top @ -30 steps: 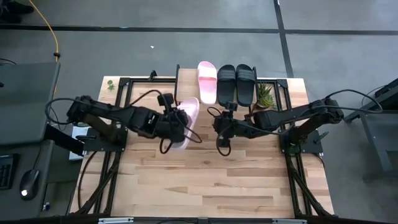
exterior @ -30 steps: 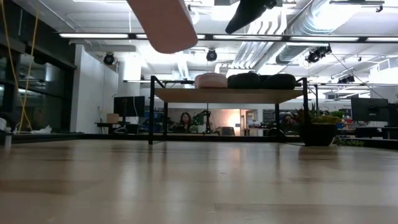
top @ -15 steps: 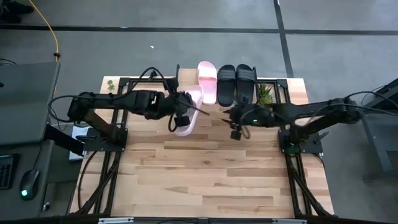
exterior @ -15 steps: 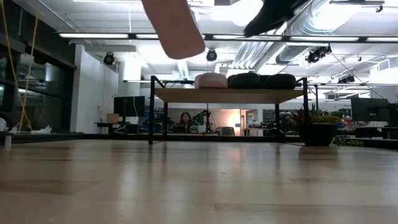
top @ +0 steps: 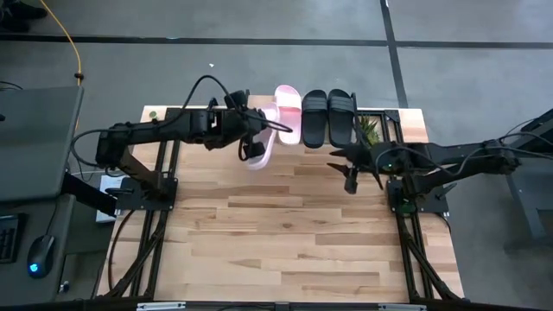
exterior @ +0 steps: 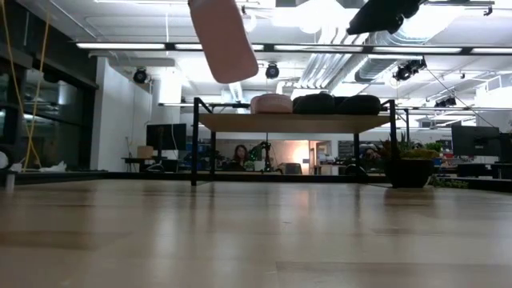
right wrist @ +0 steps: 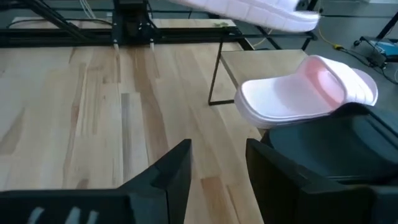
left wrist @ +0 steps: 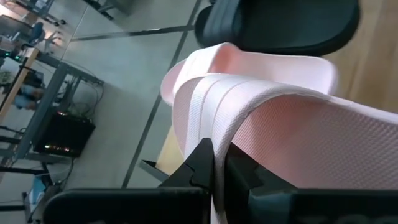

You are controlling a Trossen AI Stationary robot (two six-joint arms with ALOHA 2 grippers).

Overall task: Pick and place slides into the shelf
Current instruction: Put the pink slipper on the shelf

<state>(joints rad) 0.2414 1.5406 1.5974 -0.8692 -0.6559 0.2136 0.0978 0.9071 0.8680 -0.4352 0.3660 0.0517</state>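
The 2nd pink slide (top: 260, 145), pinched by its strap in the left gripper (top: 248, 138), had been carried up to the shelf (right wrist: 261, 62) beside its mate (top: 288, 112) & the black pair (top: 328, 117), i.e. nearly placed, while the right gripper (top: 352, 175), empty w/ fingers apart, had been pulled back right.

Grey concrete floor (top: 259, 65) surrounds the light wood table (top: 285, 233), crossed by dark seams and a yellow cable (top: 72, 39) at upper left. Beyond, long ceiling lights (exterior: 128, 46) and exposed ducts (exterior: 400, 32) hang overhead (a person (exterior: 238, 156) sits far back among desks).
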